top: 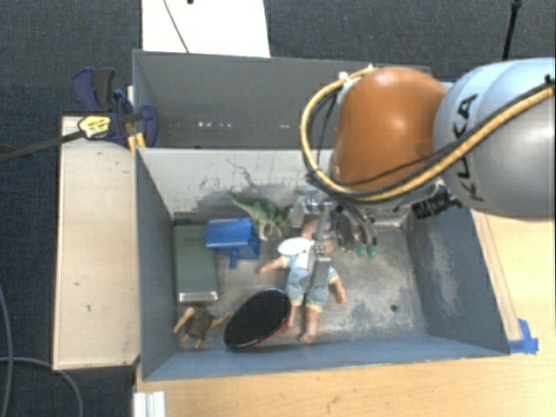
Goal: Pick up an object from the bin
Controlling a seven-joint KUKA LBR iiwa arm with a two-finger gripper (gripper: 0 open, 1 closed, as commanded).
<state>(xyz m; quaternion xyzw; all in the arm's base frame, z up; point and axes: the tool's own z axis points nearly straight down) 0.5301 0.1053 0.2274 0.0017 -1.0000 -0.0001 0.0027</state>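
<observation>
Object: a small doll (pixel 298 272) in pale blue clothes with a white cap, bare arms and legs spread.
Position: it lay face up near the middle of the bin (pixel 382 298) floor, its head towards the back wall and its feet towards the front wall.
Gripper: the gripper (pixel 318 266) stood directly over the doll's trunk, beneath the orange wrist cover.
Jaw state: could not be told, since the tool overlapped the doll's body.
Neighbours: a black oval disc (pixel 257 318) touched or just cleared the doll's left-hand leg. A blue block (pixel 233 235) and a green toy dinosaur (pixel 261 209) lay near its head. A grey-green flat box (pixel 195 263) and a small brown figure (pixel 195 324) lay well apart.
Likely handling: light, with a hard plastic body under soft, loose cloth. The limbs were probably jointed and apt to swing.
Suggested hold: across the trunk or waist, the stiffest and widest part. A limb or the clothing alone would probably slip or pivot.
Risk: the cloth could slide on the body, and the black disc could be nudged on lifting.
</observation>
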